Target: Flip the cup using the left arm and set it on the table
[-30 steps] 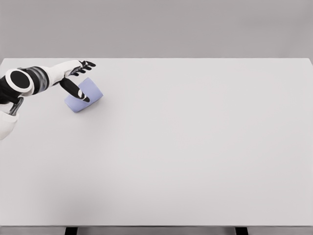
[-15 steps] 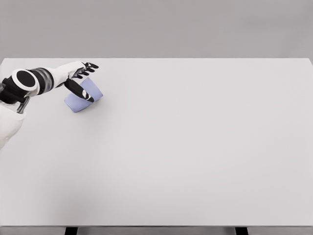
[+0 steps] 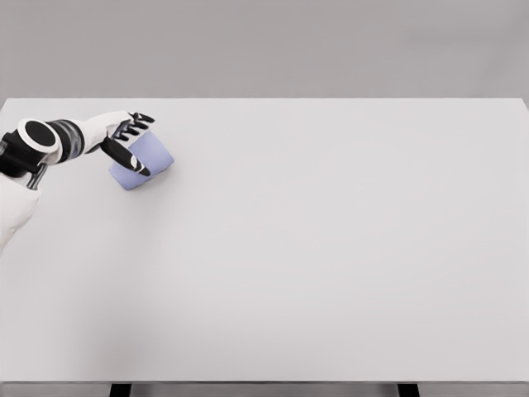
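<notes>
Cup [image 3: 147,161] — lavender, lying tilted on table [image 3: 331,248]; bracketed by left hand [image 3: 124,141], fingers spread, not yet clasped. Firm mid-body closure is advised before flipping.

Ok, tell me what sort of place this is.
Likely a simulated tabletop test scene, not a real room: one bare white table, a flat grey backdrop, a lone lavender cup on its side, the left hand at it.

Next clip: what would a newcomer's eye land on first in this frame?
First the pale blue cup, lying on its side near the far left of the broad white table, the only colour in view. Next the left hand right at it: black fingers reach over the cup's top, the thumb crosses its near side, a full grasp not clearly closed.
</notes>
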Robot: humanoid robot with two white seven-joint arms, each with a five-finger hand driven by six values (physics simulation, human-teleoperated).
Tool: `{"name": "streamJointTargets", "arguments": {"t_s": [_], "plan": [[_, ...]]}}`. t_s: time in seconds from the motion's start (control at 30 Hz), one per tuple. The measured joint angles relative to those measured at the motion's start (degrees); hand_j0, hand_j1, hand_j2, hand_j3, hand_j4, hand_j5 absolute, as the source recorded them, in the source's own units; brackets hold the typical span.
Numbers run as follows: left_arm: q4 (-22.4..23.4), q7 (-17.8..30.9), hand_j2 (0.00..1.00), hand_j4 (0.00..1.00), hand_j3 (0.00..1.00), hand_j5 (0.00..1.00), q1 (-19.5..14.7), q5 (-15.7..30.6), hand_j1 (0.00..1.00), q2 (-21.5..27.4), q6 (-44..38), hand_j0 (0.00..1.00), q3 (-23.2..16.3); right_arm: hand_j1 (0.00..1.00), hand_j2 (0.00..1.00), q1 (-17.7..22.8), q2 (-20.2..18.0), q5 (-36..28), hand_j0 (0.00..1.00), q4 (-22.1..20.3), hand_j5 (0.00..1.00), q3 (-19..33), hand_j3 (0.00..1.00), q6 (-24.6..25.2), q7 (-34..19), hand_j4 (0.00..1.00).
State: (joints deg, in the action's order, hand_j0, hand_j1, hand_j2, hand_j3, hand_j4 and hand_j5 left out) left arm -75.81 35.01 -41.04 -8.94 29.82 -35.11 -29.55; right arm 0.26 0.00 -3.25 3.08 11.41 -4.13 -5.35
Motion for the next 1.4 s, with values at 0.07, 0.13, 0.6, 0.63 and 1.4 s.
{"name": "streamJointTargets", "arguments": {"t_s": [0.07,0.13,0.6,0.63,1.4], "plan": [[0.2,0.0,0.99,0.99,0.99,0.99,-0.4,0.0,0.99,-0.3,0.0,0.99,0.0,1.0,1.0,0.0,0.0,0.0,1.0,0.0,1.0,0.0,1.0,0.0,0.0,1.0],[0.5,0.0,0.99,0.99,0.99,0.99,-0.7,0.0,0.99,-0.6,0.0,0.99,0.0,1.0,1.0,0.0,0.0,0.0,1.0,0.0,1.0,0.0,1.0,0.0,0.0,1.0],[2.0,0.0,0.98,0.98,0.98,0.98,-0.7,-0.1,0.98,-2.0,0.0,0.98,-0.1,1.0,1.0,0.0,0.0,0.0,1.0,0.0,1.0,0.0,1.0,0.0,0.0,1.0],[2.1,0.0,0.97,0.97,0.97,0.97,-0.6,-0.1,0.97,-2.0,0.0,0.97,-0.1,1.0,1.0,0.0,0.0,0.0,1.0,0.0,1.0,0.0,1.0,0.0,0.0,1.0],[2.1,0.0,0.64,0.64,0.64,0.64,-0.7,0.1,0.64,-2.1,0.0,0.64,0.0,1.0,1.0,0.0,0.0,0.0,1.0,0.0,1.0,0.0,1.0,0.0,0.0,1.0]]}}
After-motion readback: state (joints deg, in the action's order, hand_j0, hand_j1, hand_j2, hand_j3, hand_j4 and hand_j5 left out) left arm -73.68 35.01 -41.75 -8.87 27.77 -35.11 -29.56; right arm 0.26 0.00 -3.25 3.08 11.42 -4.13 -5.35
